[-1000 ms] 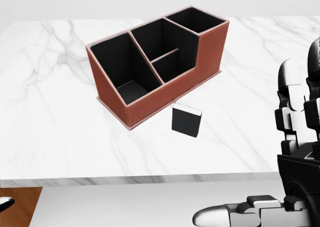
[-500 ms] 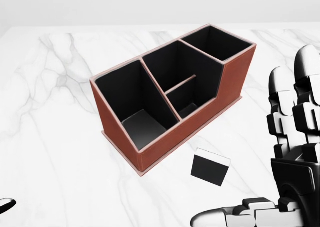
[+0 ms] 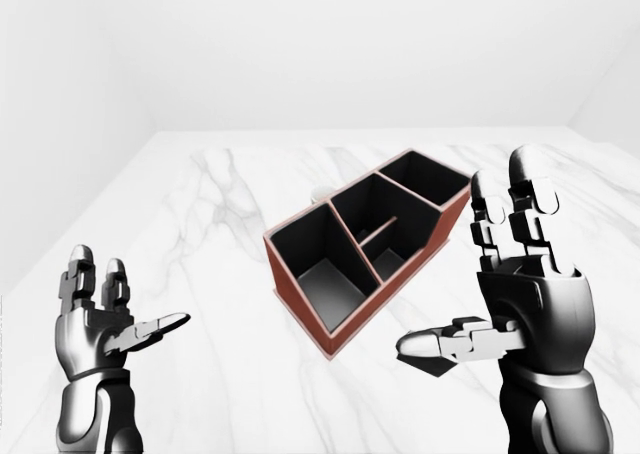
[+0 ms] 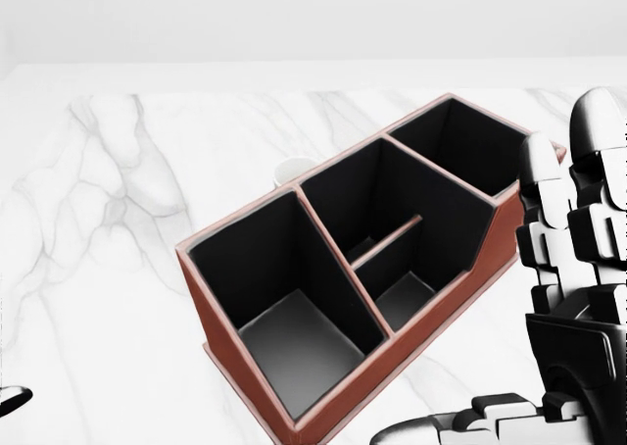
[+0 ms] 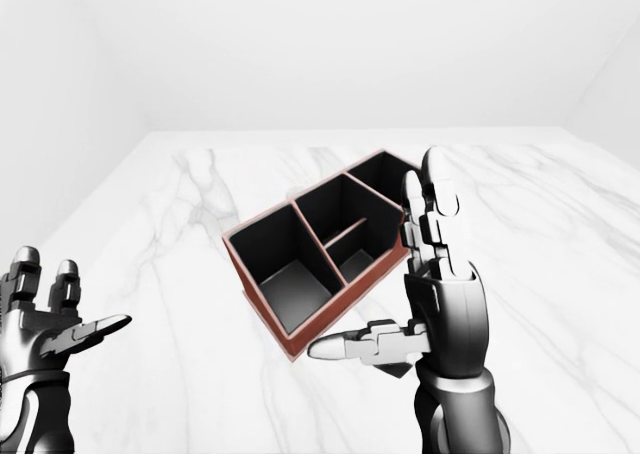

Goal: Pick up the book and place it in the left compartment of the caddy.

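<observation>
We held both hands [image 3: 118, 319] [image 3: 500, 304] wide and empty near the caddy [image 4: 323, 298]; with the book partly hidden, we risked groping blindly.

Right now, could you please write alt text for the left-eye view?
A brown caddy with empty black compartments sits askew on a white marble table. The robot's left hand and right hand are raised on either side, open. A black book partly shows beneath the right hand.

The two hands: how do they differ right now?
The right hand stands higher and looks larger in the left-eye view, beside the caddy, fingers upright. The left hand sits lower at that view's left, apart from the caddy. Both are open and hold nothing.
</observation>
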Controlling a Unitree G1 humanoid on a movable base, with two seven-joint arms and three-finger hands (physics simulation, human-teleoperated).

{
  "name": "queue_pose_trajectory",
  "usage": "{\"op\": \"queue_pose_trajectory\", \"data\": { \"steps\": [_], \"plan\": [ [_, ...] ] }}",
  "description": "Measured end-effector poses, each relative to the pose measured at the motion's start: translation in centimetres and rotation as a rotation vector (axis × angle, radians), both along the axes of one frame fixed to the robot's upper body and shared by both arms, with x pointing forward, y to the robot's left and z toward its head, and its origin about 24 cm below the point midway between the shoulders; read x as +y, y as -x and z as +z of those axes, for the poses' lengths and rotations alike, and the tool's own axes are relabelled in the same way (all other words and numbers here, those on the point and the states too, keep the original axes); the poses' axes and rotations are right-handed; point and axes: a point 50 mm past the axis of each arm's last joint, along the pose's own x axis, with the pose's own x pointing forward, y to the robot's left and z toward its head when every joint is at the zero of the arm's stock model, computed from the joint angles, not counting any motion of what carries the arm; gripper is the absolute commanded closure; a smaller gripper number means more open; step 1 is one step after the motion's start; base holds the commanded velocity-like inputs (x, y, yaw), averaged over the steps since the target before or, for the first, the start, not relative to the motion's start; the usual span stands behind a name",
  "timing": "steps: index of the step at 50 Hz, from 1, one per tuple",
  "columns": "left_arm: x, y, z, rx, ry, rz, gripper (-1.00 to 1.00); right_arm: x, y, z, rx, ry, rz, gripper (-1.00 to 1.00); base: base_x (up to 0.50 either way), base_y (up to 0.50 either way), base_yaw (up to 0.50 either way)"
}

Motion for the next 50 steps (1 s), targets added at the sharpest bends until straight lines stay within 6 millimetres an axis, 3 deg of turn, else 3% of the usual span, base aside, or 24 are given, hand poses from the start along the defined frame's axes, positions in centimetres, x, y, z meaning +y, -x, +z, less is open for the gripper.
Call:
{"op": "queue_pose_trajectory", "data": {
  "steps": [20, 30, 50],
  "plan": [
    [-0.1, 0.0, 0.2, -0.002, -0.008, -0.003, -1.00, -0.3, -0.4, -0.6, 0.029, -0.005, -0.010, -1.00, 0.49, 0.11, 0.00],
    [-0.2, 0.0, 0.2, -0.002, -0.012, -0.005, -1.00, -0.8, 0.2, -0.2, 0.012, 0.014, -0.031, -1.00, 0.00, 0.00, 0.00],
    [-0.5, -0.4, 0.1, 0.001, -0.015, -0.018, -1.00, -1.1, 2.2, -1.0, 0.123, 0.259, -0.051, -1.00, 0.00, 0.00, 0.00]
  ]
}}
